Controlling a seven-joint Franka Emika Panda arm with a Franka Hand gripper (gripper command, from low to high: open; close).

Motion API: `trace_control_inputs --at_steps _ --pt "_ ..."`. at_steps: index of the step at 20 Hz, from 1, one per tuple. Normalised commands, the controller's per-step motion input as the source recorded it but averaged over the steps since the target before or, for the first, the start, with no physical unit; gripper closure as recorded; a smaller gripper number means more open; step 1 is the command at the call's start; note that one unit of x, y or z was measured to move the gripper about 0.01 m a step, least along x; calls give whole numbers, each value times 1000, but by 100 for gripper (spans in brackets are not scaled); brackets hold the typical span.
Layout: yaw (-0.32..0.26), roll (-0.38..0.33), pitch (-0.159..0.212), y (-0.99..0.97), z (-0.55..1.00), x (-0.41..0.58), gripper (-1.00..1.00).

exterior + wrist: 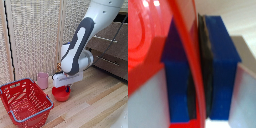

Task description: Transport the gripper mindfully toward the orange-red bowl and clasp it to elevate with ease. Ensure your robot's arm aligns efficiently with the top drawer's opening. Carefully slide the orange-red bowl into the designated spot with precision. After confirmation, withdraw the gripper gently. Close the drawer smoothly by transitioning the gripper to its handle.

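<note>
Two blue fingers [220,70] pinch glossy orange-red bowl [61,93] rim.

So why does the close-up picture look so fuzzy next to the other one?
Wrist view: the camera sits right against the orange-red bowl, so its rim and the claw's blue fingers blur, with white glare on the glossy red. Exterior view: low-resolution and soft, but evenly lit, the bowl readable.

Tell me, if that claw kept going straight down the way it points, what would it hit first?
The claw points downward and its fingers already straddle the rim of the orange-red bowl. Going on, it would probably press into the bowl, then the wooden table under it.
</note>
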Motion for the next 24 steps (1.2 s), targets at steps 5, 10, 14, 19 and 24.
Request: trace_control_inputs --at_steps 5,10,14,19,24 --pt "11 69 19 -166 659 48 100" --pt "6 48 44 -136 622 190 100" --pt "9 13 77 -114 636 303 100" --pt "0 0 92 -96 661 466 100" --pt "0 0 107 -118 733 595 100"
